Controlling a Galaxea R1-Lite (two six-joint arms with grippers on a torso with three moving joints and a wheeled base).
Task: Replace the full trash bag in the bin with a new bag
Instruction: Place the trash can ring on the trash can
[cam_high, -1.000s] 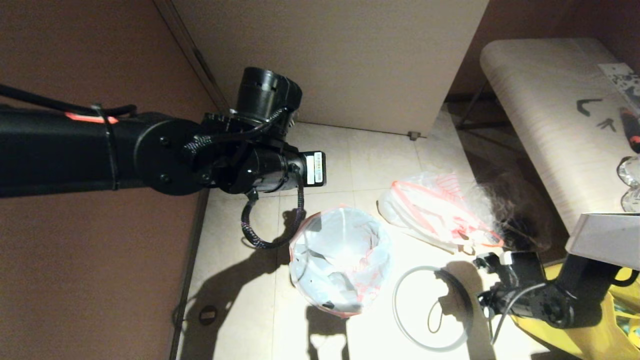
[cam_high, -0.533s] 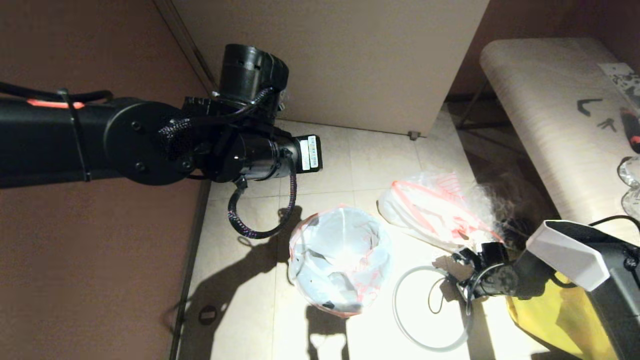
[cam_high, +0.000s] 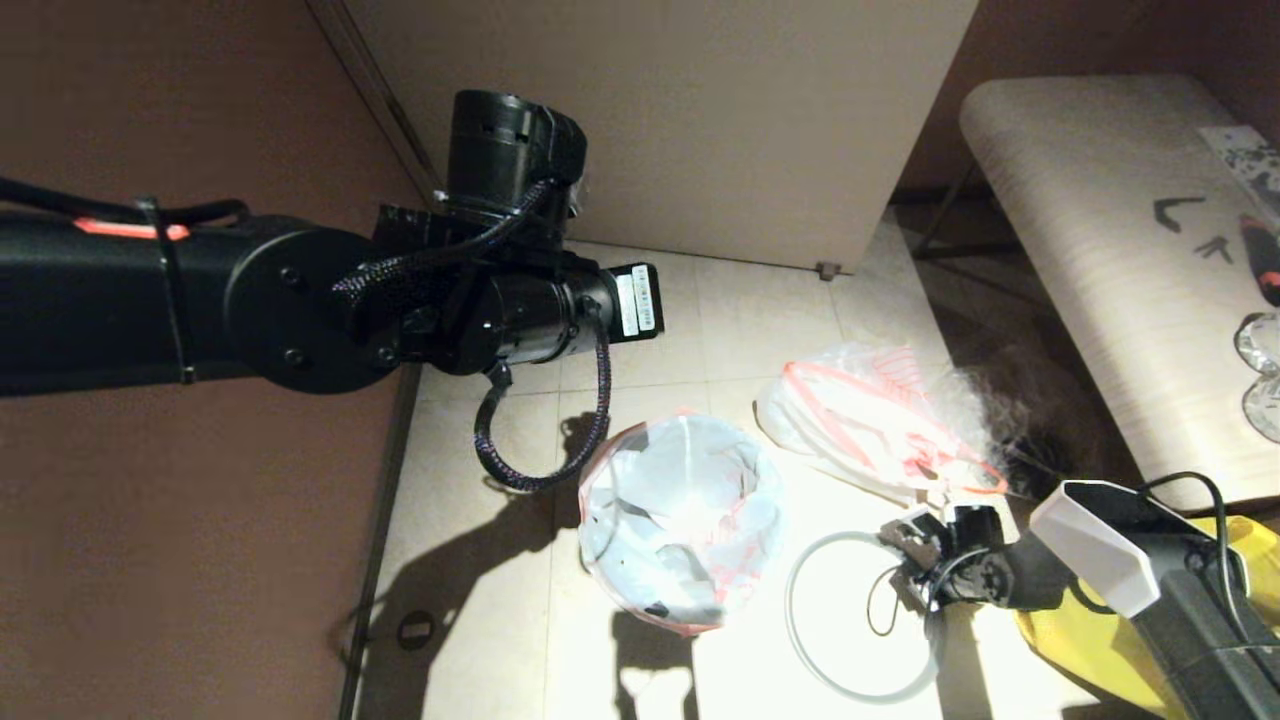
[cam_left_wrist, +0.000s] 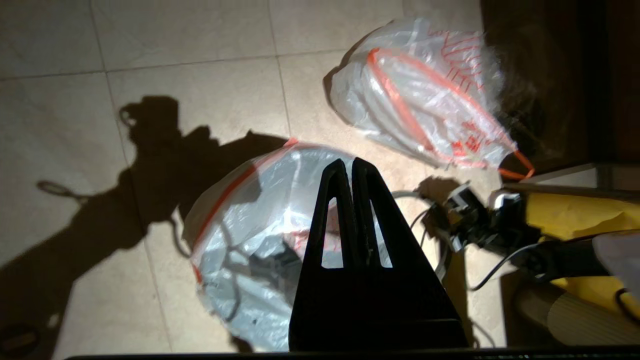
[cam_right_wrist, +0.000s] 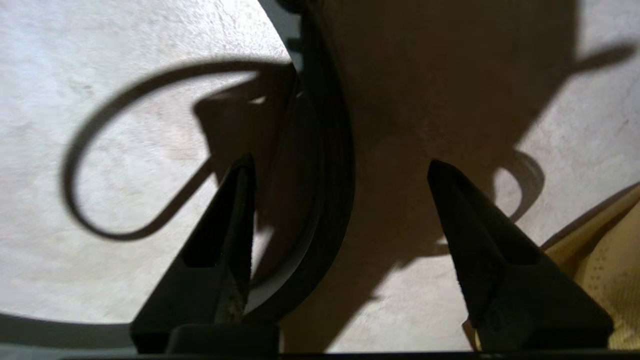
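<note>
My right gripper sits low at the lower right of the head view, fingers spread and empty, straddling the hoop where its arc runs between them; the bin, already lined, stands just left of it; the full bag lies above; my left gripper hangs clenched over the bin; the right is nearer.

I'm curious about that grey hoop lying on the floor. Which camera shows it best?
The head view: the whole grey hoop lies flat on the tiles beside the bin. The right wrist view shows only a dark arc of it between the open right pincer. The left wrist view barely glimpses it.
</note>
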